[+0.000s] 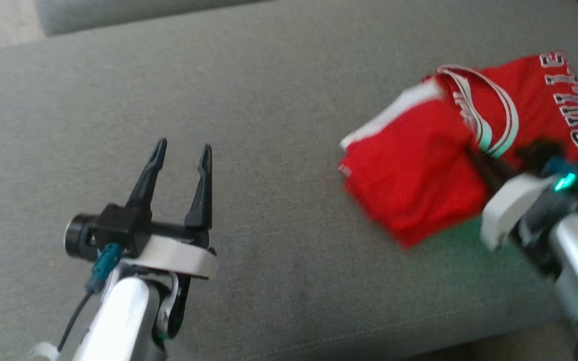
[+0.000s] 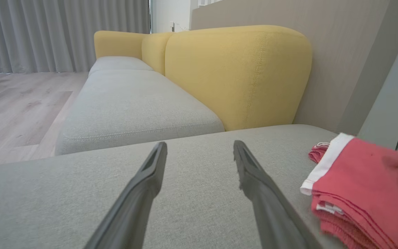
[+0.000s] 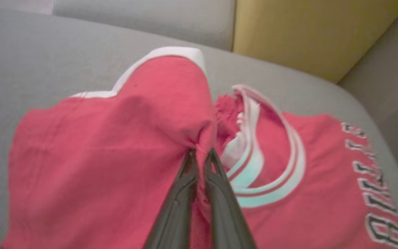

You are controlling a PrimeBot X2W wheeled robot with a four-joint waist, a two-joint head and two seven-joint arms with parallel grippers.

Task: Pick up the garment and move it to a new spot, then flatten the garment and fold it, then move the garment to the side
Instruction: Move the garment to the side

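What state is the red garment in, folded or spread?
Folded: the red garment shows stacked layers at its edge; the right gripper pinches it.

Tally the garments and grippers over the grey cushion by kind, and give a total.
garment: 1
grippers: 2 (left gripper open, right gripper shut on the garment)
total: 3

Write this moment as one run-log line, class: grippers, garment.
left gripper: open, free | right gripper: shut on garment | garment: partly folded, on cushion
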